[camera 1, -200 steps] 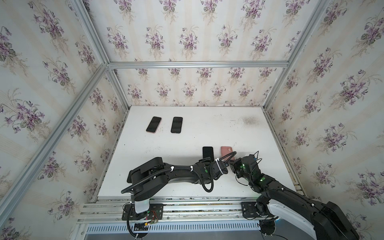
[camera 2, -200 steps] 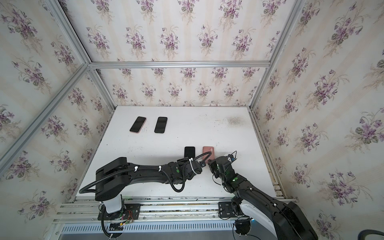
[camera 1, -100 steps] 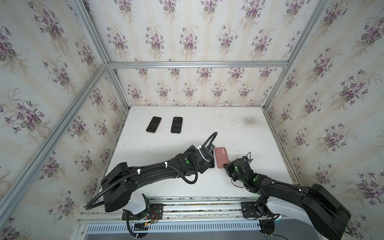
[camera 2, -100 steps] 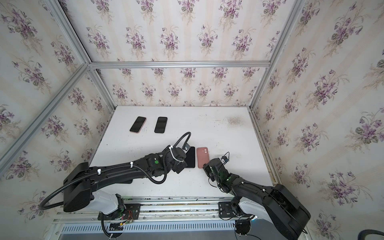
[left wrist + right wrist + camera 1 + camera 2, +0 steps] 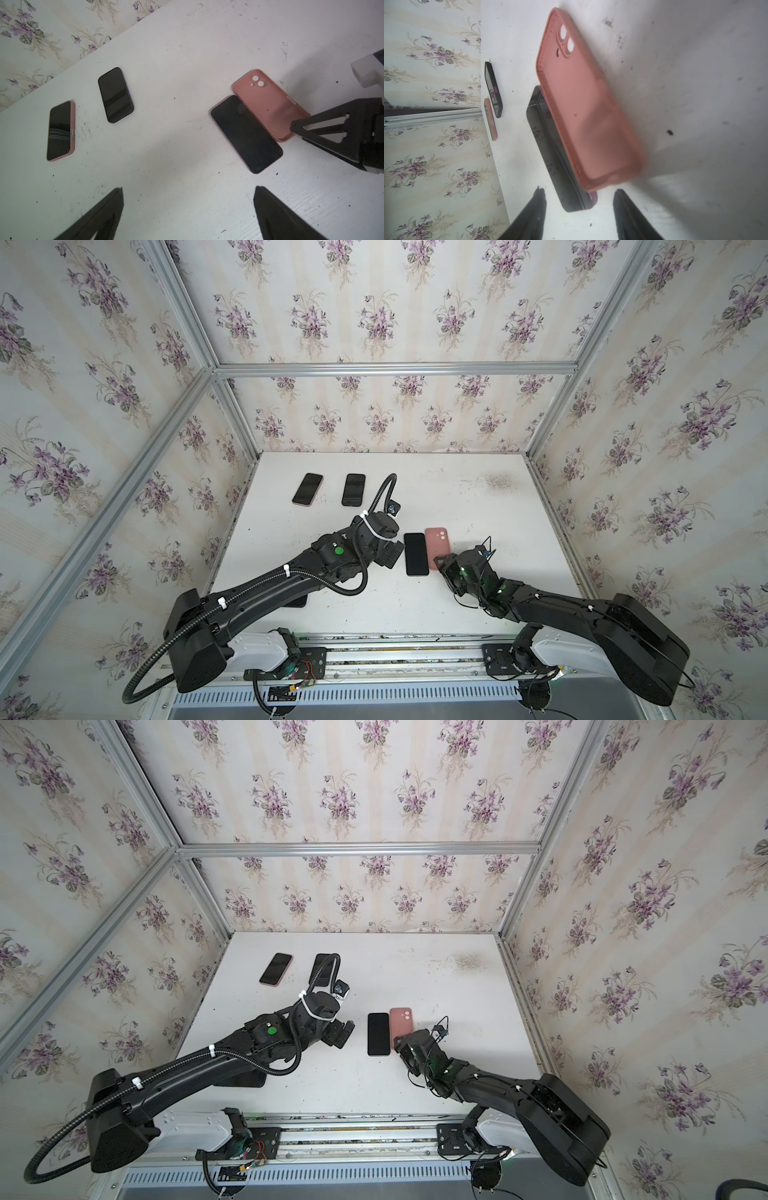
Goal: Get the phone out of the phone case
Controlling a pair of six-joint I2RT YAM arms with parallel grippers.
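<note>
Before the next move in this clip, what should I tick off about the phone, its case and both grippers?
1. Black glass-fronted phone out of pink silicone case: ok, they lie side by side on the white table.
2. Left gripper open and empty: ok.
3. Right gripper not clamping the case: ok, jaws apart at its near end.
4. Case settled flat: cannot tell, it is blurred in the right wrist view.
5. Pink-edged spare phone and dark spare phone clear of both arms: ok.
</note>
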